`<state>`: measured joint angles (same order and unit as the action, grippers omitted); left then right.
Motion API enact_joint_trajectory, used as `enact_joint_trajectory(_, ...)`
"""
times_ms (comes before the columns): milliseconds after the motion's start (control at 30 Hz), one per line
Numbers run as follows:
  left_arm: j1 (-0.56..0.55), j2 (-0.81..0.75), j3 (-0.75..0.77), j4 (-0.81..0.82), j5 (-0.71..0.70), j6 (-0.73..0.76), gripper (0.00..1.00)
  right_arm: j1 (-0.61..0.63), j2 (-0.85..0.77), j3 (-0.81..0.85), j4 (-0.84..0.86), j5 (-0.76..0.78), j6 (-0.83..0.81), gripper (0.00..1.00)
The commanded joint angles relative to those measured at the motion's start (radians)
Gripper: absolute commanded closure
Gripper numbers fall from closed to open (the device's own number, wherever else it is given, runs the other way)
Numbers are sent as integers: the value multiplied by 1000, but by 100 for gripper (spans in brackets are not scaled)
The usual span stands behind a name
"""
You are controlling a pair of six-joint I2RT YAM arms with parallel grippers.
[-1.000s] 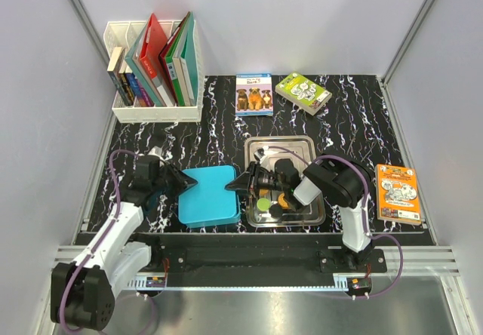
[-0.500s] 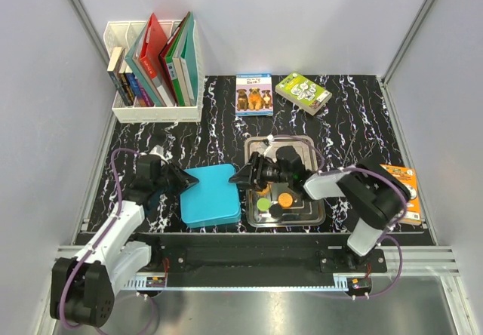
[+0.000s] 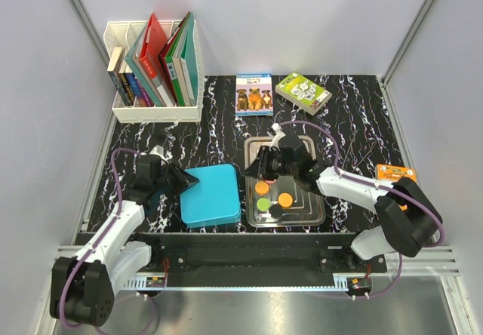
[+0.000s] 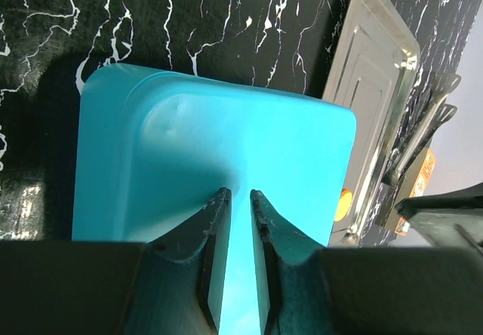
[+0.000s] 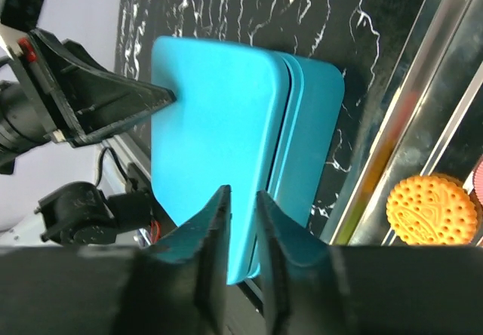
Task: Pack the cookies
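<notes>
- Box [image 3: 211,195]: blue, with its lid on. It sits on the table [image 3: 355,124] just left of the tray. It looks hard and smooth. I think the lid must come off before any cookie can go in.
- Tray [image 3: 311,213]: shiny metal and flat, with a low rim. It holds the cookies.
- Left gripper [image 3: 181,182]: its fingers are almost closed, with only a thin gap. Nothing seems to be pinched in the gap. The tips are over the lid of the box, a little in from its left edge.
- Right gripper [image 3: 253,171]: it hangs over the left rim of the tray and points toward the box. Its fingers are close together too, and they hold nothing.
- Cookies [image 3: 285,199]: small, round, flat discs in the near part of the tray.
  - I can see two orange ones, a green cookie [image 3: 262,204] and a black cookie [image 3: 277,210], all near each other.
  - They are probably light and stiff, and may crack if squeezed hard.
  - They lie flat on slick metal, so they could slide away from a push.
  - My guess is to open the fingers a bit wider than one disc and come straight down. Then pinch it softly across its round edge, one cookie at a time.
</notes>
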<state>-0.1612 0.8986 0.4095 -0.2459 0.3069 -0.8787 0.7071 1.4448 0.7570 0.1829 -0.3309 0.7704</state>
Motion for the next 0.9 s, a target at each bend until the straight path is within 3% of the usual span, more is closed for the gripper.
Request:
enact_joint_trajectory(0,-4,6,14,2,-15,7,75,23,9,31,-23,-19,-52,77)
enact_joint_trajectory(300,-4,-46,90,-22,-22,29,63,38,0,30,-3,4,-49,67)
enact_joint_trajectory(600,-6,-98,256,-139,-37,110,59,38,-92,56,-95,82,-100,53)
enact_joint_trajectory(867,-44,-112,407,-326,-293,277,58,38,-334,129,-379,390,-324,37)
